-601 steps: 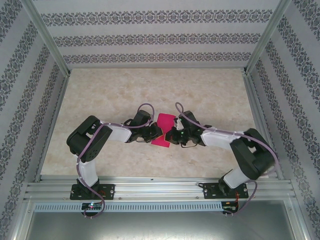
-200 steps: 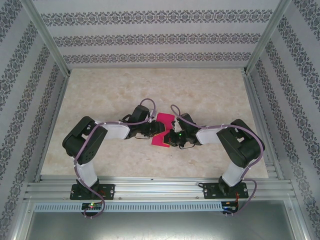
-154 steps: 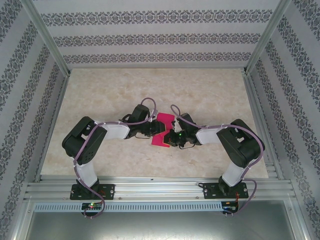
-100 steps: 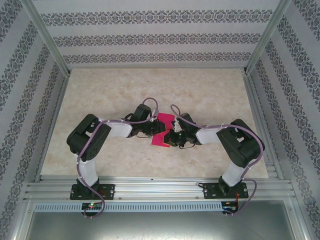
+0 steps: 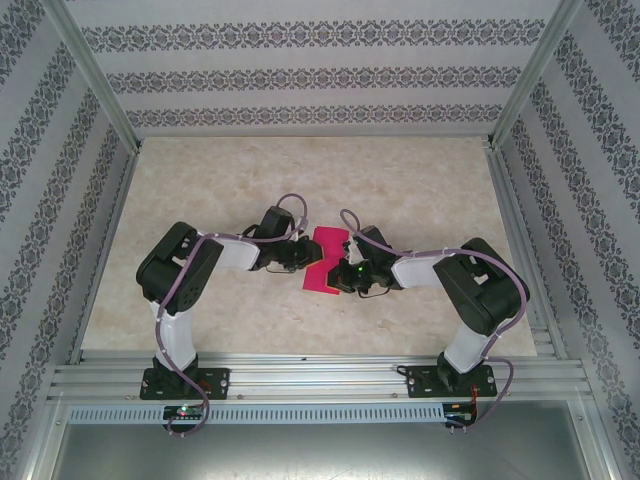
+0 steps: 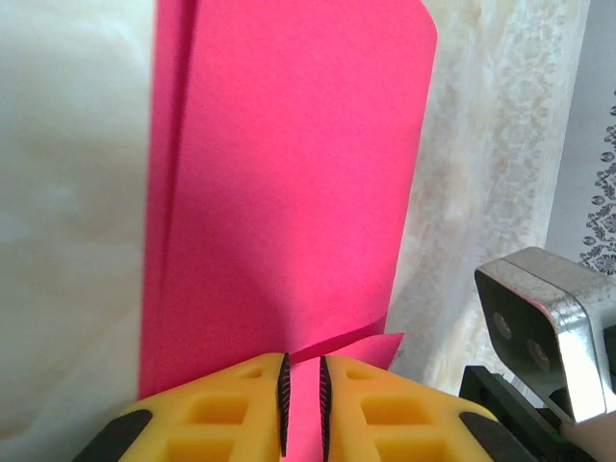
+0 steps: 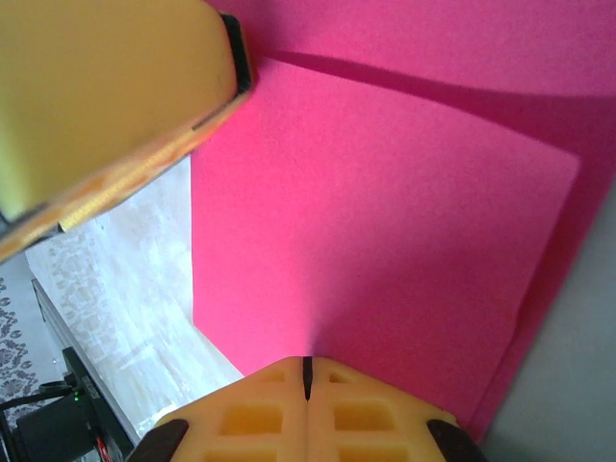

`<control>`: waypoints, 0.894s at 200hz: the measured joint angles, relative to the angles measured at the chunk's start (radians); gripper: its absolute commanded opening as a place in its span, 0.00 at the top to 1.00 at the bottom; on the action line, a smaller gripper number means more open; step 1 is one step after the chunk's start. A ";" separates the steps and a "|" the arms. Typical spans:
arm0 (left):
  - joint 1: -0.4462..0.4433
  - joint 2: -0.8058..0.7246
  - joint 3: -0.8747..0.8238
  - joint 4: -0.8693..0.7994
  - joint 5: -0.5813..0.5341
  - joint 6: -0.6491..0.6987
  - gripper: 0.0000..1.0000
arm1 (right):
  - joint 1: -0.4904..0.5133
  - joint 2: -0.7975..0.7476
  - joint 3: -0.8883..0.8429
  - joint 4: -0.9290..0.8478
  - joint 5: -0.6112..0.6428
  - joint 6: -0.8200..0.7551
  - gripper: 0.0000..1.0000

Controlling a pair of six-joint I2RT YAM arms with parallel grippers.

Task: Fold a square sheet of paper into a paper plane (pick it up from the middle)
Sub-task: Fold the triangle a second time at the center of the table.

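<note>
With the square sheet of paper (image 5: 325, 255) at the middle of the table (image 5: 420, 190), left tool (image 6: 303, 361) nipped narrow on one edge and right tool (image 7: 306, 364) clamped on the other, I'd fold it over slowly, edges matched, before creasing.

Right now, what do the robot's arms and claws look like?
The left arm and right arm have white links between bulky black joints, and a lilac cable loops along each. A green light glows on the right arm. The left claw and right claw have yellow-orange fingers with moulded rectangular pockets and black ribbed pads.
</note>
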 measured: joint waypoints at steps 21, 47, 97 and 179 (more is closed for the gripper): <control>0.023 0.002 0.011 -0.018 -0.001 0.020 0.80 | 0.000 0.000 0.000 0.000 0.001 -0.003 1.00; 0.055 0.005 0.028 -0.045 -0.002 0.035 0.80 | 0.000 0.000 0.000 0.000 0.001 -0.004 1.00; 0.080 -0.023 0.058 -0.135 -0.024 0.071 0.79 | 0.000 0.000 0.000 -0.001 0.001 -0.003 1.00; -0.062 -0.116 0.060 -0.157 -0.002 0.079 0.84 | 0.000 -0.001 0.000 -0.001 0.002 -0.003 1.00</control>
